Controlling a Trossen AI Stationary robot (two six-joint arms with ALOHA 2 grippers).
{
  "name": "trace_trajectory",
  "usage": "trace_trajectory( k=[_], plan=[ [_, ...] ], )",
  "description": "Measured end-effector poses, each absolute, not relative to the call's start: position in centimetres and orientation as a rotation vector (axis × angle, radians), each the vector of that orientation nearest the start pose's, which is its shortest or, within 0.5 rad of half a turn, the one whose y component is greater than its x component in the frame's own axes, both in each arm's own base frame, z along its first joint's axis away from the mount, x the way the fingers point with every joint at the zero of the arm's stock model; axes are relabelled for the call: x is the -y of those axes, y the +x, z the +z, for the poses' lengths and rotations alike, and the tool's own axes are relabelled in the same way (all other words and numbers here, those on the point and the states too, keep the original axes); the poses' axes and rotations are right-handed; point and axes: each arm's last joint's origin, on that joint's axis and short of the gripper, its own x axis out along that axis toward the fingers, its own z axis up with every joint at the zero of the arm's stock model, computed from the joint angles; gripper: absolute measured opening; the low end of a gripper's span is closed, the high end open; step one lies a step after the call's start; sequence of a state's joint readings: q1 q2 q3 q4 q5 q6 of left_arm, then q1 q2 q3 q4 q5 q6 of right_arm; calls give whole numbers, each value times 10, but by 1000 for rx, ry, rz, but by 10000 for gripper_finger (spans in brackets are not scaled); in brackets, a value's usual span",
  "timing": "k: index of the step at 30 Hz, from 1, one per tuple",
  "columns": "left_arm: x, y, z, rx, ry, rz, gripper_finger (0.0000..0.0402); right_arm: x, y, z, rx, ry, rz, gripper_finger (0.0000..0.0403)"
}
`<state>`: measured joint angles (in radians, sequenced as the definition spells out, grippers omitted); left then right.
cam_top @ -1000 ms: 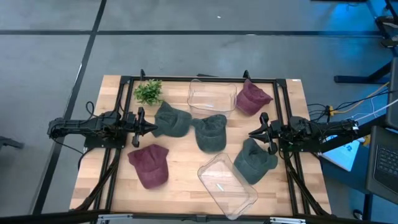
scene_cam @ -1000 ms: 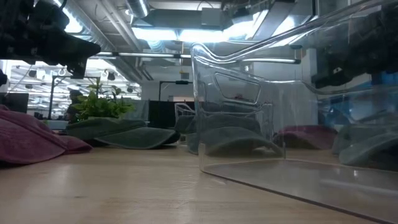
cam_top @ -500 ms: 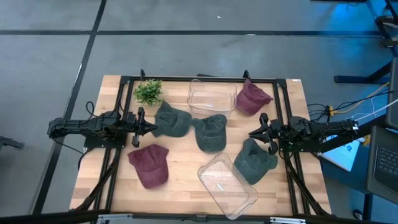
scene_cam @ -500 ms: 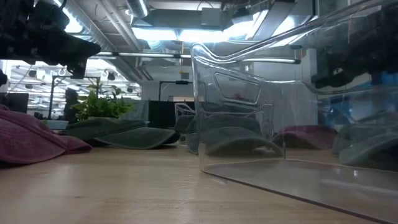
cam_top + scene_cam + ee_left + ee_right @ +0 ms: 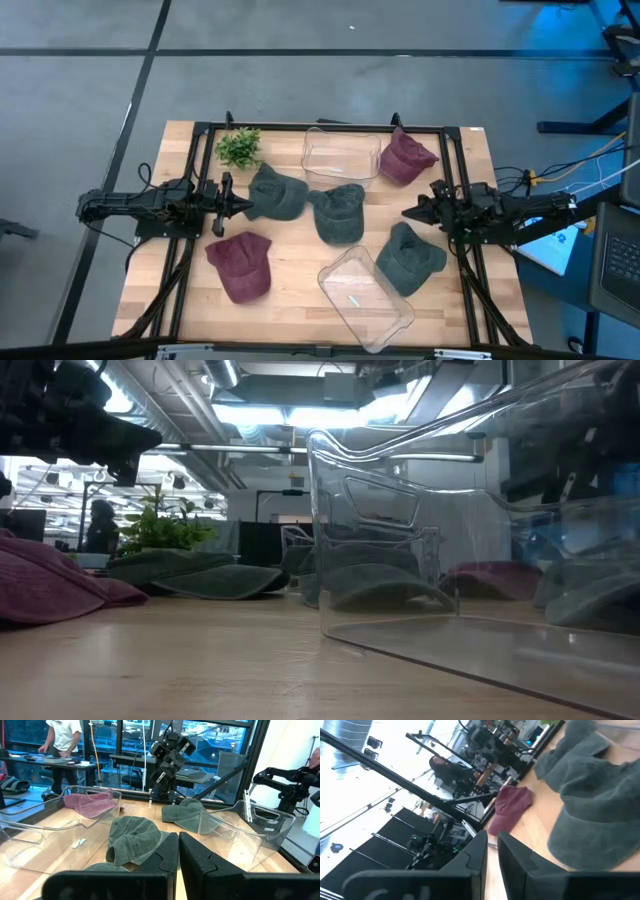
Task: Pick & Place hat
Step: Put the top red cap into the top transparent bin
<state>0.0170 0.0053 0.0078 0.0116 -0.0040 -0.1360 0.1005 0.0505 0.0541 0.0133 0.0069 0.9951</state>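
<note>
Above the table's right side, right gripper (image 5: pixel 408 212) has rolled, jaws closed and empty.

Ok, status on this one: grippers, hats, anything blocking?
Left gripper and right gripper shut, empty. Five hats on table, none in bins. Nothing blocking.

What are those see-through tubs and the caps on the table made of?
The tubs look like clear, glossy rigid plastic: the wood shows through them and their rims catch light. The caps, green and maroon, look like soft matte fabric, creased and slumped.
</note>
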Motion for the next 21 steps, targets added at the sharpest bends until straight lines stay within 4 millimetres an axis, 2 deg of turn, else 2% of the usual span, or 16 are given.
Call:
trace_trajectory(
  k=[6,13,21],
  plan=[
    [-2,98,167,16,-136,20,13,-8,89,207,-54,963,45,46],
    [-2,98,167,16,-136,20,8,-6,79,248,-101,921,-26,45],
    [-2,98,167,15,-136,20,13,-6,82,289,-121,861,-42,45]
  ],
)
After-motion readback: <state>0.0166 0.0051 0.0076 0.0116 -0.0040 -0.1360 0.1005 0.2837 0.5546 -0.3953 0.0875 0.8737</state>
